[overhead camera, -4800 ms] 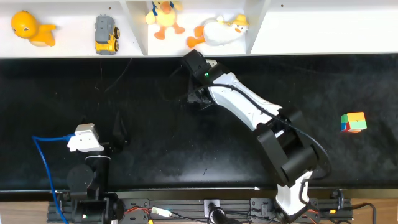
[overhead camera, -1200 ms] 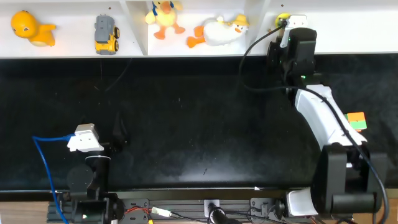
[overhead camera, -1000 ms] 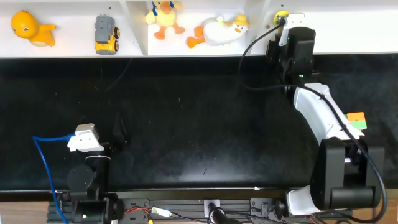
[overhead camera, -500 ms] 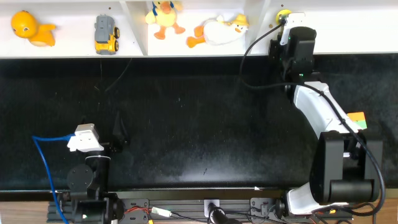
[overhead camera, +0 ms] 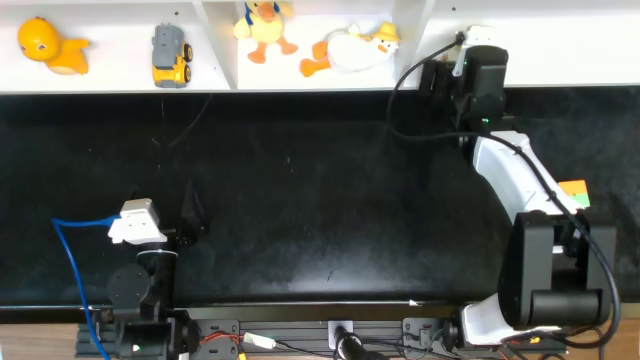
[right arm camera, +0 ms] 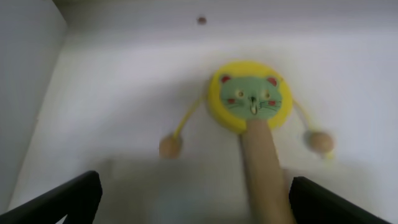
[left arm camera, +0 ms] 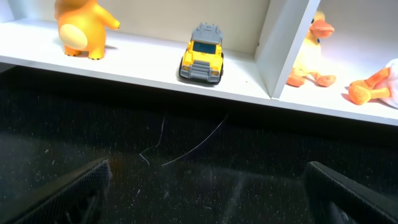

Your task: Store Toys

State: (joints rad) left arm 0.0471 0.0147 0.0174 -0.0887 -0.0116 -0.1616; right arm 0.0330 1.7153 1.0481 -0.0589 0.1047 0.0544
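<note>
1. Black tabletop [overhead camera: 300, 200] is running under a white shelf [overhead camera: 100, 80] that's split into bays. An orange dinosaur [overhead camera: 50, 45] and a truck [overhead camera: 170, 55] are sitting in the left bay, and a plush duck [overhead camera: 265, 28] and a white plush [overhead camera: 355, 50] in the middle one.
2. Right end effector [right arm camera: 194, 186] is hanging at the mouth of the right bay with its fingers spread wide, gripping nothing.
3. Rattle [right arm camera: 249, 102] is lying flat on that bay's floor, cat face up. Its wooden handle [right arm camera: 261, 162] is pointing back between the fingers, and as far as I can see it's touching neither. So I'm calling this toy stored.
4. Handling guess: it's looking light and stiff, but the beads [right arm camera: 168, 146] are hanging off strings and would be swinging around. I'd be pinching the handle, never the drum head. A round stick may be twisting in the grip, though.
5. Cube [overhead camera: 575, 188] is sitting on the tabletop at the right, well apart from the shelf and partly hidden behind the right arm. I'm betting it's next. It looks hard, light and flat-sided, so squeezing across two opposite faces should be working fine.
6. Left end effector [left arm camera: 206, 167] is sitting parked near its base, fingers apart and empty, facing the truck.
</note>
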